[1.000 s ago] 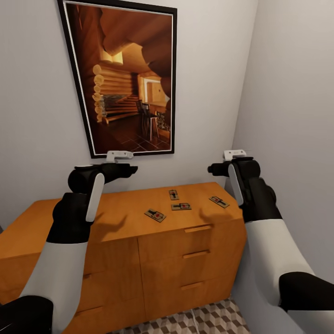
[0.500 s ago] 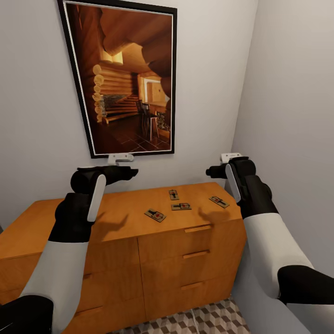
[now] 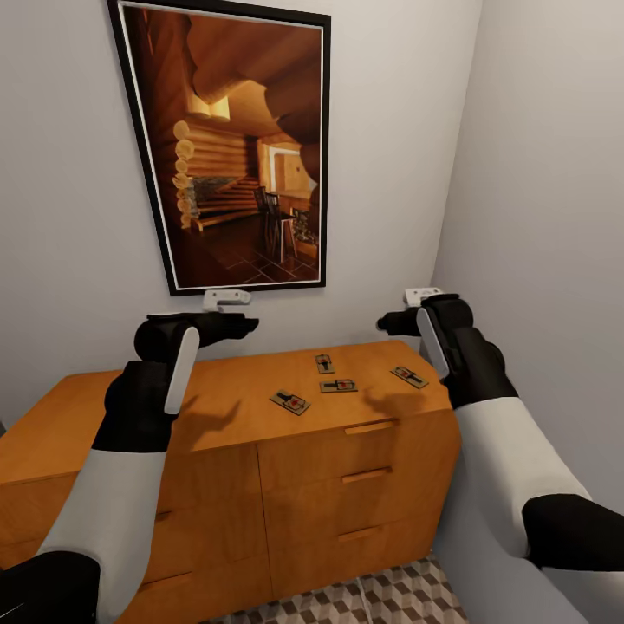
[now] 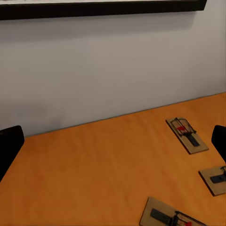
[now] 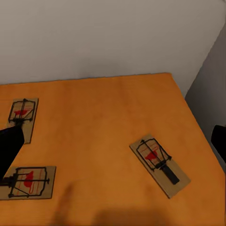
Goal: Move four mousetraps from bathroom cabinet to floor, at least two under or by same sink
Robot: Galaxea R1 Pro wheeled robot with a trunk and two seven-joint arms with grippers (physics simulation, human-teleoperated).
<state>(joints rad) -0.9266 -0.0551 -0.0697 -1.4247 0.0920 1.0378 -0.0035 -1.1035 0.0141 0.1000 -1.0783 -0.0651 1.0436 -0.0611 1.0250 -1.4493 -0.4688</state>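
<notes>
Lying flat on the right half of the wide orange-brown wooden cabinet (image 3: 217, 407), four small brown mousetraps (image 3: 339, 386) carry red marks, no legible writing. Left gripper (image 4: 113, 141) and right gripper (image 5: 115, 141) hover spread wide, fingertips cropped by frame edges.

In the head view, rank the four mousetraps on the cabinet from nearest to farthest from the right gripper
1. The mousetrap by the right edge, almost beneath the right gripper.
2 and 3. The middle mousetrap and the back mousetrap, too close to call.
4. The front-left mousetrap, farthest.
</notes>
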